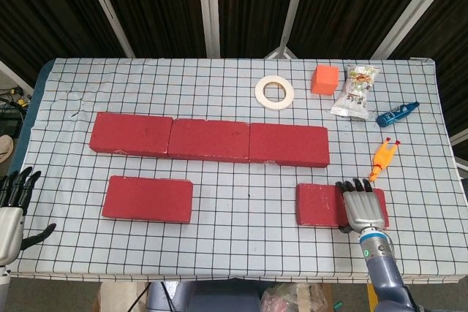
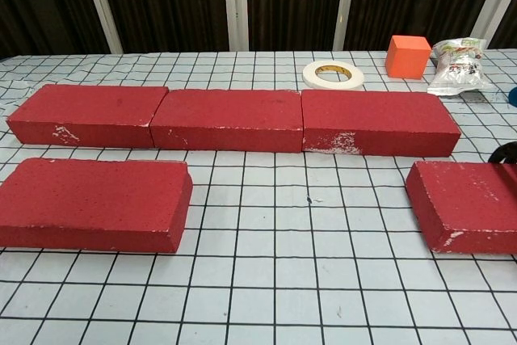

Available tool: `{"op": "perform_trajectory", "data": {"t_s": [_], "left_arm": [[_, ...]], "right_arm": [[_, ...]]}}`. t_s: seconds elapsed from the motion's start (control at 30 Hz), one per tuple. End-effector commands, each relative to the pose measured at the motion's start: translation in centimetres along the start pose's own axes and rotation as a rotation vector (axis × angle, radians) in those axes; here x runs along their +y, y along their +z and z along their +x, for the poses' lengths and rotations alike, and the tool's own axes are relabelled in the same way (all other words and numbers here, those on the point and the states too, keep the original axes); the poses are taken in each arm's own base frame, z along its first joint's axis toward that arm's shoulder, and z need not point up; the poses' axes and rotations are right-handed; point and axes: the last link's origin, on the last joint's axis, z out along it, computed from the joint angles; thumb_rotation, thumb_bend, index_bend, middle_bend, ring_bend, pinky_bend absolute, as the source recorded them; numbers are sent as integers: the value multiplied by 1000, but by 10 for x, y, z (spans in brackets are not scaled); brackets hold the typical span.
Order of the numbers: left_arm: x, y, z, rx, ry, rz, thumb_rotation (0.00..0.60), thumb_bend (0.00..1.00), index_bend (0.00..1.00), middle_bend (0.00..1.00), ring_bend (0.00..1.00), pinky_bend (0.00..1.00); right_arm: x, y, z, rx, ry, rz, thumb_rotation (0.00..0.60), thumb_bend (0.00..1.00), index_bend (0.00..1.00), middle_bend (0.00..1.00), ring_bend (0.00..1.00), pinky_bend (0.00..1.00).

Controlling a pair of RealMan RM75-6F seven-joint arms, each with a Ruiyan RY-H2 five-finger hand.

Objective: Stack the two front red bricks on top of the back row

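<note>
Three red bricks form the back row (image 1: 210, 139) (image 2: 229, 119) across the table's middle. The front left brick (image 1: 148, 199) (image 2: 93, 204) lies flat and alone. My right hand (image 1: 363, 208) lies over the right end of the front right brick (image 1: 319, 205) (image 2: 464, 204). Its fingers reach across the top to the far edge and the thumb sits at the near edge. The chest view shows only a dark fingertip (image 2: 507, 151) of that hand at the frame's right edge. My left hand (image 1: 13, 213) hovers off the table's left front corner, fingers spread, holding nothing.
Behind the row lie a tape roll (image 1: 274, 92), an orange cube (image 1: 325, 79) and a snack bag (image 1: 355, 90). A blue tool (image 1: 396, 113) and an orange rubber chicken (image 1: 382, 158) lie near the right edge, just beyond the right hand.
</note>
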Motion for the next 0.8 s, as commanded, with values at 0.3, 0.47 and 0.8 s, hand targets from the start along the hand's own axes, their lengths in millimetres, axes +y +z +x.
{"op": "perform_trajectory", "data": {"t_s": [0.3,0.47,0.8], "left_arm": [[0,3,-2,-10,9,10,600,0,53,14,0,50],[0,5,-4,-13,16,20,600,0,53,14,0,50],[-2,7,-4,-6,29,37,600,0,53,14,0,50]], "right_arm": [[-7,-8,69,115,2,23,600,184,293,262,76,0],[-33,3,114,126,5,66,600,183,294,262,76,0],[-110,52,174,81,17,112,600,183,294,262,78,0]]}}
